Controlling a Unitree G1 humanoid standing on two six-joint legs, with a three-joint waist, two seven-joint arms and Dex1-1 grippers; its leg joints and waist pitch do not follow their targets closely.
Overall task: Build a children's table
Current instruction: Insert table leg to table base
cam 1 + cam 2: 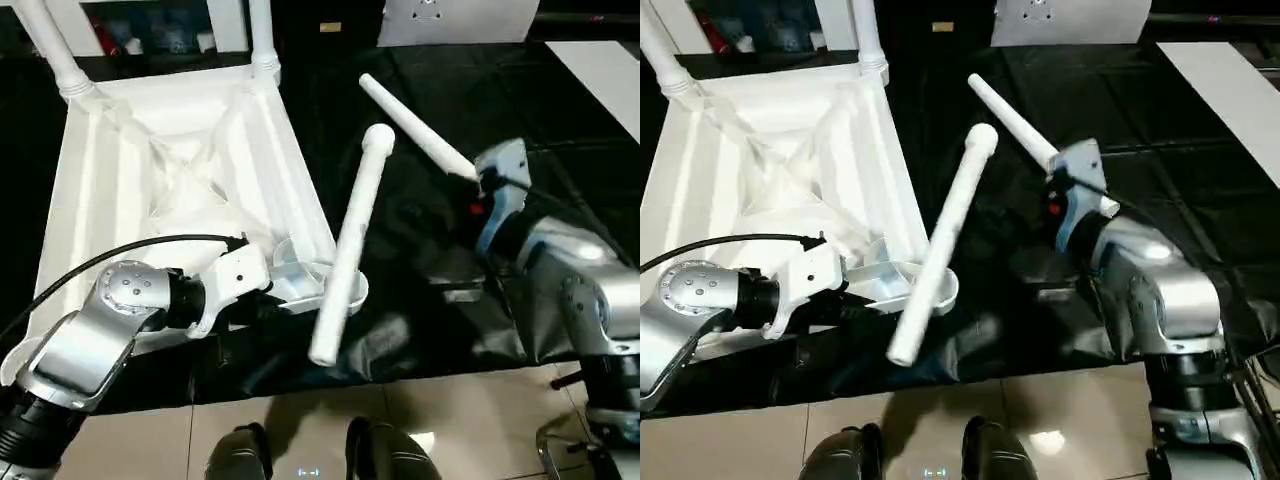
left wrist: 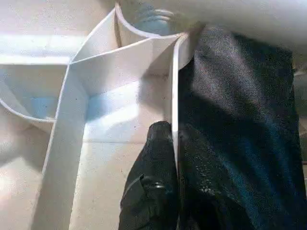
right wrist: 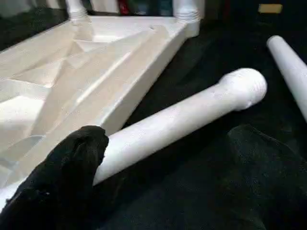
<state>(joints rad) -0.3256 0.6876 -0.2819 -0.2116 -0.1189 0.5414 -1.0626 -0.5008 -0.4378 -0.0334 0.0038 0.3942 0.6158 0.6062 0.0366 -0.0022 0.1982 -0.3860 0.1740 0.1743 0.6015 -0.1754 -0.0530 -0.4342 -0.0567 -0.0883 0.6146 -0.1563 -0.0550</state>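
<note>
While the left gripper (image 2: pixel 173 143) pinches the upturned white plastic tabletop's rim (image 2: pixel 174 96), one loose tapered white leg (image 1: pixel 347 250) lies across its corner; right gripper's (image 3: pixel 158 167) fingers spread wide.

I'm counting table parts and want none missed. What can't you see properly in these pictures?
- Two fitted legs: their upper ends cut off by the head view's top edge.
- Near corner socket: partly covered by the loose leg lying across it.
- Right gripper: fingers hidden behind its own wrist in the head view.
</note>
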